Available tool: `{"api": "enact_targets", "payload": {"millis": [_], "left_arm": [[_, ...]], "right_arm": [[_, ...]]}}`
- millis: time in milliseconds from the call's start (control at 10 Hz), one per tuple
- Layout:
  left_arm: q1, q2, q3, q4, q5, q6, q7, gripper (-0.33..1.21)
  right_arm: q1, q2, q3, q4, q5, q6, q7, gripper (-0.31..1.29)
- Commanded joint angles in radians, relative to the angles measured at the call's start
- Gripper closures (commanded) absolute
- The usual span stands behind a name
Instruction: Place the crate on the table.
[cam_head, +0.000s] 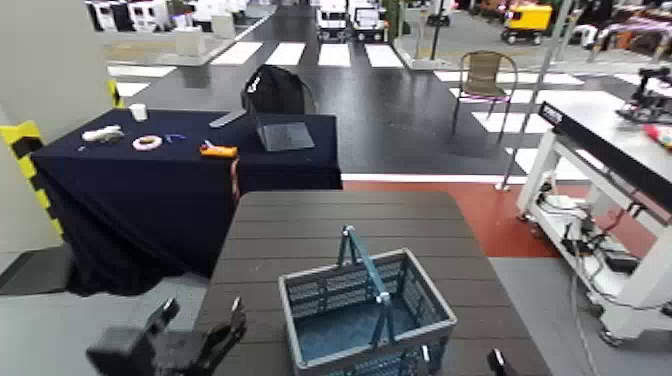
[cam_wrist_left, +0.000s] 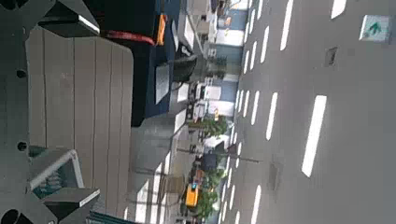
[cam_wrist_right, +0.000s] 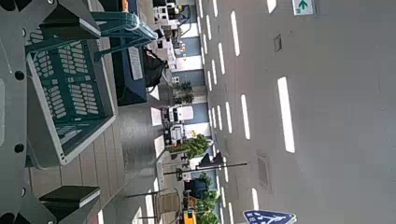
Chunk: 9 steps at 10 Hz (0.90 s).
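Note:
The grey-blue crate (cam_head: 365, 312) stands on the near part of the dark brown slatted table (cam_head: 340, 215), with its teal handle (cam_head: 360, 262) swung up. My left gripper (cam_head: 200, 330) is open and empty, low at the table's near left edge, left of the crate and apart from it. My right gripper (cam_head: 497, 362) barely shows at the near right, beside the crate. In the right wrist view its fingers (cam_wrist_right: 70, 201) are spread wide and empty, with the crate (cam_wrist_right: 70, 89) in front of them. A corner of the crate (cam_wrist_left: 54, 173) shows in the left wrist view.
A table draped in navy cloth (cam_head: 150, 185) stands beyond the table on the left, with a laptop (cam_head: 283, 135) and small items on it. A white-framed workbench (cam_head: 600, 150) is at the right. A chair (cam_head: 485, 85) stands farther back.

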<state>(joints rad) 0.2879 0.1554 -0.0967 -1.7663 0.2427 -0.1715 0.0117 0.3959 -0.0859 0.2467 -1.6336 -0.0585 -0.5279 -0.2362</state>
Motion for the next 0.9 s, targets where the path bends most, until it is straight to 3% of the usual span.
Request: {"api": "enact_targets", "payload": {"millis": [100,900], "left_arm": [[0.068,-0.020,0.011,0.027,-0.106,-0.135,0.030,0.10],[0.079,-0.002,-0.006,0.038,-0.158,-0.157,0.060,0.10]], "right_arm": [[0.006,0.000,-0.007,-0.006,0.005,0.003,0.000,0.13],[0.009,0.000,-0.020,-0.014,0.031,0.014,-0.005,0.13]]}}
